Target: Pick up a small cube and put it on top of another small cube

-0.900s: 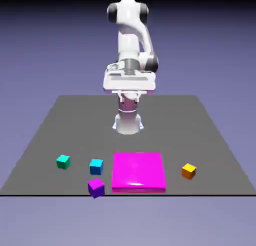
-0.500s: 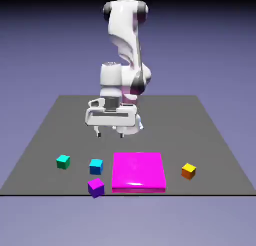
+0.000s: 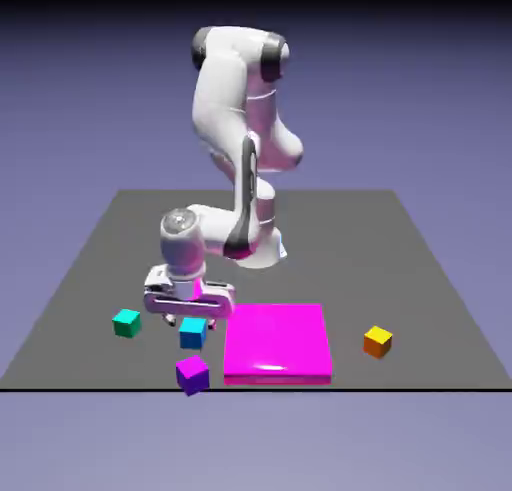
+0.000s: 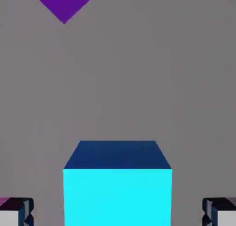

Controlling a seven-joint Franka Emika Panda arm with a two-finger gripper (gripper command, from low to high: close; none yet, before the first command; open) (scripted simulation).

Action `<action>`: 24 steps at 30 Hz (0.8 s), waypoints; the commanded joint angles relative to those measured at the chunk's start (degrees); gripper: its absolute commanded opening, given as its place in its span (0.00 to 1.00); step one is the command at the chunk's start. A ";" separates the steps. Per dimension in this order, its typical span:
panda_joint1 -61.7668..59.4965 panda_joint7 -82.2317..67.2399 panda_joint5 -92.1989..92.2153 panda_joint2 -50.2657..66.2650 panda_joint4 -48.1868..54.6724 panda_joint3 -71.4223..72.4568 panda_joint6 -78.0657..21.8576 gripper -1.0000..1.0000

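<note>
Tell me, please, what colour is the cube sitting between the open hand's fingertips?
Bright cyan-blue: the small cube shows best in the hand view.

Colours on my grey table

My white arm hangs over a bright cyan-blue cube; beside it a greener teal cube, a purple cube, a magenta flat square, an orange-yellow cube.
</note>
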 commanded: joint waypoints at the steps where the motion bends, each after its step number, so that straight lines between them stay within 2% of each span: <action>1: 0.00 0.00 0.00 0.00 0.00 0.00 0.00 0.00; 8: 3.27 4.78 -4.83 -11.12 -0.21 -4.13 -10.72 0.00; 24: -8.31 44.65 -2.70 -3.70 21.46 10.60 -23.64 0.00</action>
